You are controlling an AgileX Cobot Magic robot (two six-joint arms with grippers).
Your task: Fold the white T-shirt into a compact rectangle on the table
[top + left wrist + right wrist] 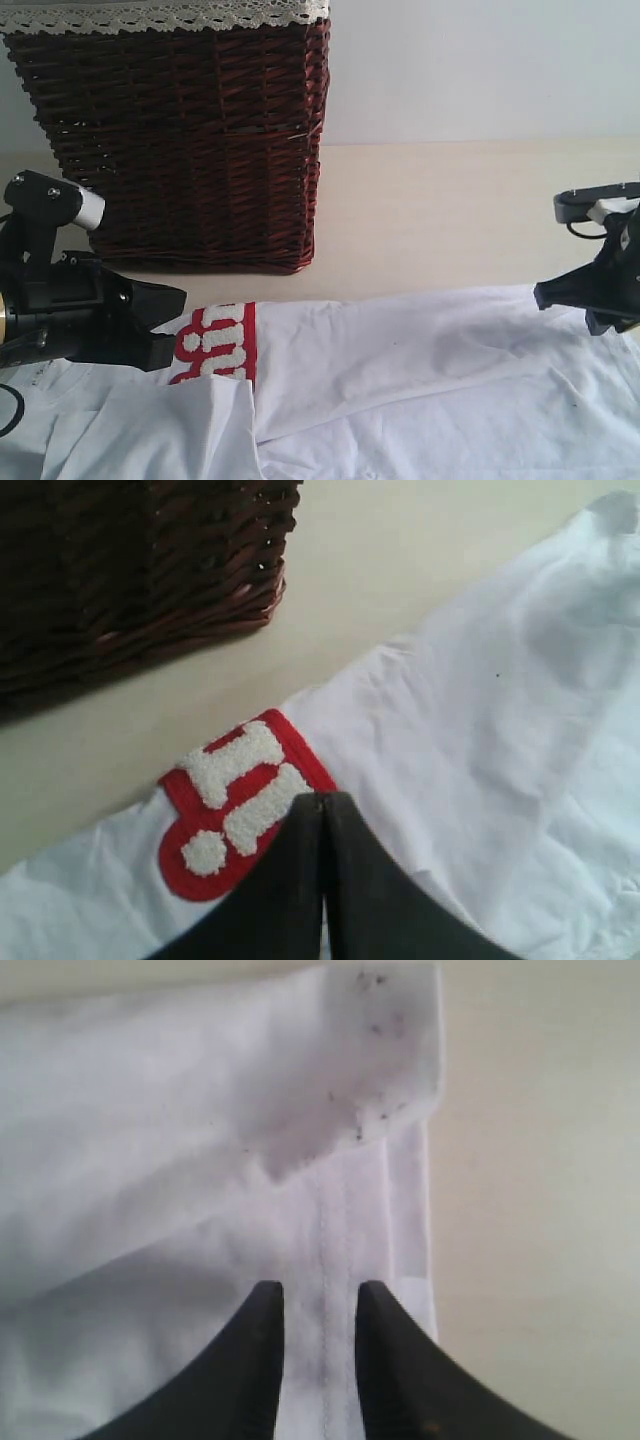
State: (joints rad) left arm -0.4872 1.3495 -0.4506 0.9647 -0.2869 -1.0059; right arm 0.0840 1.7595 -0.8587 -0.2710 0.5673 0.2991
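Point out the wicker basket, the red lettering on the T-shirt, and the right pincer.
wicker basket point(190, 140), exterior view, middle of its front wall.
red lettering point(240, 805), left wrist view, middle of the patch.
right pincer point(320, 1290), right wrist view, midway between its fingertips.

I see the white T-shirt point(420, 355) lying rumpled and partly folded across the pale beige table point(460, 210), fuzzy red-outlined lettering exposed on one fold, its hemmed edge seemingly doubled over.

white T-shirt point(430, 350), red-edged lettering point(215, 345), dark-brown basket point(190, 140)
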